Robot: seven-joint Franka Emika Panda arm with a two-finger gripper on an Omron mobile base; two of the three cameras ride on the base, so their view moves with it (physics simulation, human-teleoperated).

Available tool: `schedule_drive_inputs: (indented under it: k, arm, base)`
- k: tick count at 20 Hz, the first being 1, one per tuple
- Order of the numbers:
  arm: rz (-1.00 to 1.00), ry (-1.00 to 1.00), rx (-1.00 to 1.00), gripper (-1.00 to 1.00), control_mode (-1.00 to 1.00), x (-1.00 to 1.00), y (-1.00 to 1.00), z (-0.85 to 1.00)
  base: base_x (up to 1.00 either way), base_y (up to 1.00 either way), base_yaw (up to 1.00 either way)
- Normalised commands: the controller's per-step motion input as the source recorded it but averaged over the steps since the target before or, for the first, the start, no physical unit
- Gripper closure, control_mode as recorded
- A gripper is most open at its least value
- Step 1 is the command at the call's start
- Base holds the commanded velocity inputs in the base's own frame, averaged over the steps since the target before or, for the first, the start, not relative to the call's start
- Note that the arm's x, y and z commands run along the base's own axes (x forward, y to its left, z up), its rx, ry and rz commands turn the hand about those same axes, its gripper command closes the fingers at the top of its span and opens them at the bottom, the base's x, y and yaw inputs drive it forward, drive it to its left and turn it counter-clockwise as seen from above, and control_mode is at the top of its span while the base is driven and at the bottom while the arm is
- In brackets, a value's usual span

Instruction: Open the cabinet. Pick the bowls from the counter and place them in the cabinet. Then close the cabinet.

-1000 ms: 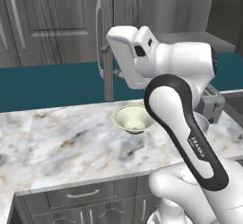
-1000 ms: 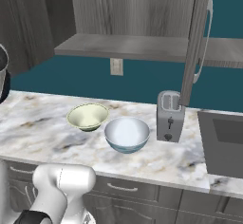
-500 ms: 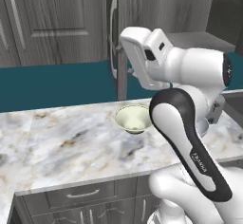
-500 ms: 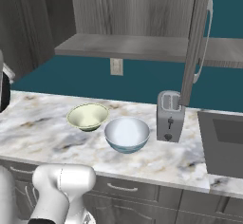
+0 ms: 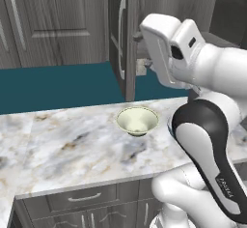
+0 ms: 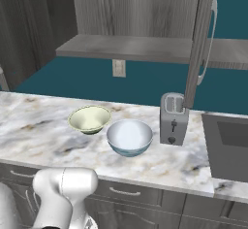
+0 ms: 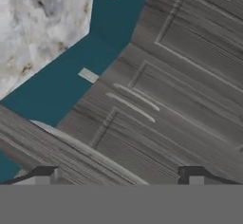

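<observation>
Arm swung further right since a second ago, gripper spread wide and empty before cabinet doors, cream-green bowl and blue-patterned bowl below on counter, left of toaster.

From behind we look down on the counter from both sides; our hand camera faces cabinet doors closely.
</observation>
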Motion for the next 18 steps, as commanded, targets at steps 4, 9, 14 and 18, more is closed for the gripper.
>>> schedule_drive_inputs:
  k: [4,9,14,18]
  arm:
    - [-0.03,-0.08,0.00,-1.00,-1.00,-0.95,-0.10,0.51]
    - [-0.27,0.18,0.00,-1.00,-1.00,-0.63,-0.82,0.17]
    - [-0.37,0.42,0.00,-1.00,-1.00,-0.26,-1.00,-0.01]
    - [-0.40,0.51,0.00,-1.00,-1.00,0.00,-0.74,-0.43]
  base:
    - [0.00,0.00,0.00]
    - [0.00,0.00,0.00]
    - [0.00,0.00,0.00]
    - [0.00,0.00,0.00]
